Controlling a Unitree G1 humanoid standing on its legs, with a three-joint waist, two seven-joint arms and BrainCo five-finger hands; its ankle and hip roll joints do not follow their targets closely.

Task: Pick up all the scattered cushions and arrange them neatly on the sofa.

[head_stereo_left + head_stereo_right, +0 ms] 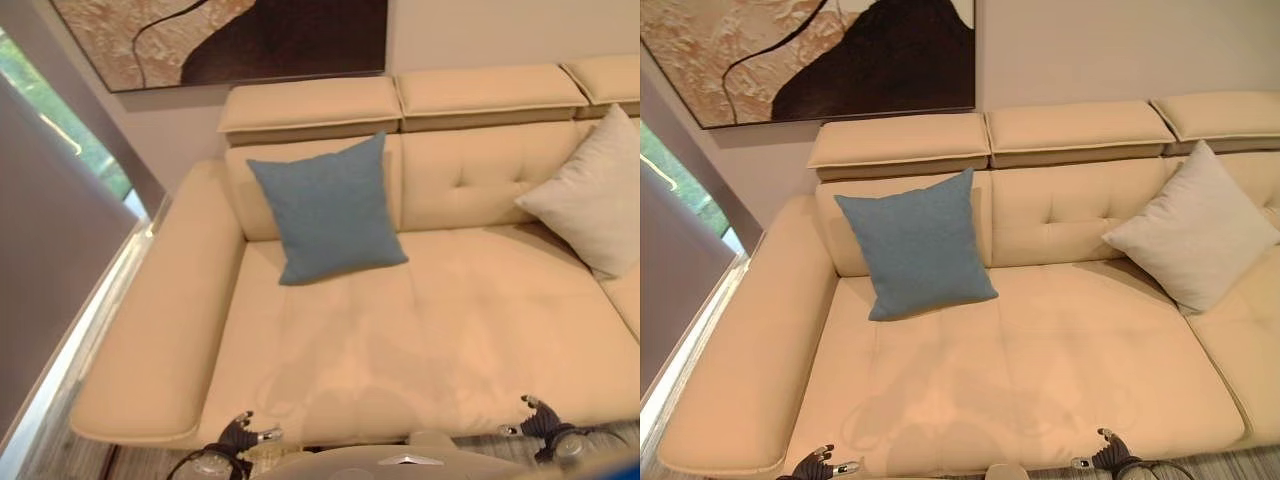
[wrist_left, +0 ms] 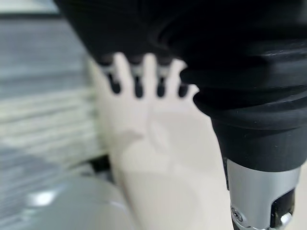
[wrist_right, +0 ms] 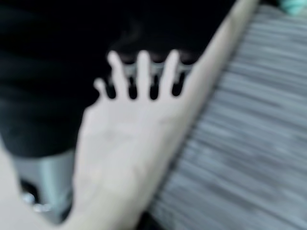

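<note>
Cream sofa (image 1: 1060, 370) carries a blue cushion (image 1: 915, 243) and a grey cushion (image 1: 1195, 225) against its back, while both hands, left hand (image 1: 240, 434) and right hand (image 1: 540, 418), hang low and empty, fingers relaxed.

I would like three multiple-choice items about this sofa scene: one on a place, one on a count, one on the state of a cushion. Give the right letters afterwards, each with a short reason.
1. Where does the blue cushion stand?
A. on the floor
B. against the backrest, near the sofa's left armrest
C. flat on the right armrest

2. How many cushions are on the sofa?
A. one
B. two
C. four

3. How does the light grey cushion sit?
A. standing on one corner, leaning on the backrest
B. flat on the seat
C. held in a hand

Answers:
1. B, it leans upright beside the left armrest.
2. B, one blue and one light grey cushion show.
3. A, its corners point up and down, like a diamond.
</note>
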